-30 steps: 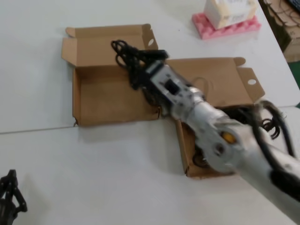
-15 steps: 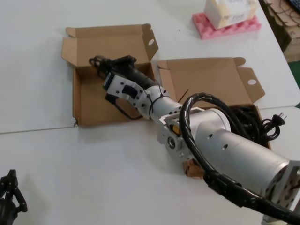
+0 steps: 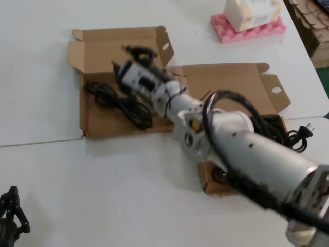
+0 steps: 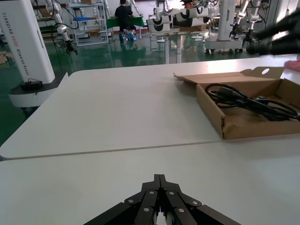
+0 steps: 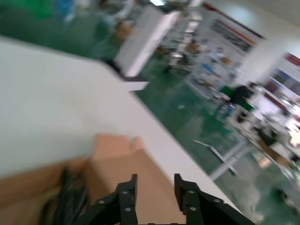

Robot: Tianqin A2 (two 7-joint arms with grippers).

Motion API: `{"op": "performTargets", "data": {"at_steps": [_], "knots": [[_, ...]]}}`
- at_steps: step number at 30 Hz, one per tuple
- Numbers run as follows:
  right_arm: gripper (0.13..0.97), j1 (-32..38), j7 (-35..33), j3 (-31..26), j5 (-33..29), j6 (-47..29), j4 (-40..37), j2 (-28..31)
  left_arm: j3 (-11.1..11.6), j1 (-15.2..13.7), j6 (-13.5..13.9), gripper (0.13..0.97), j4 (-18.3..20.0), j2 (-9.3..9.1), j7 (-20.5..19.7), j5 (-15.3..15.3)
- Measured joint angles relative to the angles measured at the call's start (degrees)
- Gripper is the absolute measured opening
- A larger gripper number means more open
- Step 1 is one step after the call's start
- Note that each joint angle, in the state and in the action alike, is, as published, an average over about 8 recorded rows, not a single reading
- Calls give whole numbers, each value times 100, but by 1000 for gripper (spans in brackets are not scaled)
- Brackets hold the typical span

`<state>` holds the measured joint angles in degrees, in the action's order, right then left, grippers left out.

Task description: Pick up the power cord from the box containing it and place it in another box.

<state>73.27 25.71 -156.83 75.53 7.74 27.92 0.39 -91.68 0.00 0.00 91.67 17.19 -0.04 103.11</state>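
Observation:
The power cord (image 3: 119,101) lies in loose loops on the floor of the left cardboard box (image 3: 90,121), which has a small tear at its front left corner. It also shows in the left wrist view (image 4: 253,102), inside that box (image 4: 243,124). My right gripper (image 3: 131,54) is open and empty, above the back of this box by its lid; in the right wrist view (image 5: 154,180) it hangs over cardboard (image 5: 136,164). The right box (image 3: 231,85) is mostly hidden under my right arm. My left gripper (image 3: 10,216) is shut, parked at the front left.
More black cable (image 3: 285,133) with a plug hangs out of the right box. A pink foam tray (image 3: 247,28) holding a white box stands at the back right. A seam (image 3: 41,142) crosses the white table. The table's edge is at the right.
My right gripper has let go of the cord, which now lies on the left box's floor. The gripper has drawn back toward the lid.

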Motion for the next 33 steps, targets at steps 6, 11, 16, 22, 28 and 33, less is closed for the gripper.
{"op": "performTargets", "data": {"at_steps": [6,11,16,22,28,33], "knots": [[376,-21,0,577,844,-85,713,443,0,0,0,163,0,0,0,-1],[461,-375,0,1424,1204,-268,1833,1034,0,0,0,163,0,0,0,-1],[595,-968,0,2355,1383,-265,2980,1548,0,0,0,163,0,0,0,-1],[648,-1480,0,2901,1451,-214,3717,1839,0,0,0,163,0,0,0,-1],[777,-1790,0,3088,1522,-247,3844,1824,0,0,0,179,0,0,0,-1],[846,-2156,0,3314,1604,-282,4010,1813,0,0,0,206,0,0,0,-1]]}}
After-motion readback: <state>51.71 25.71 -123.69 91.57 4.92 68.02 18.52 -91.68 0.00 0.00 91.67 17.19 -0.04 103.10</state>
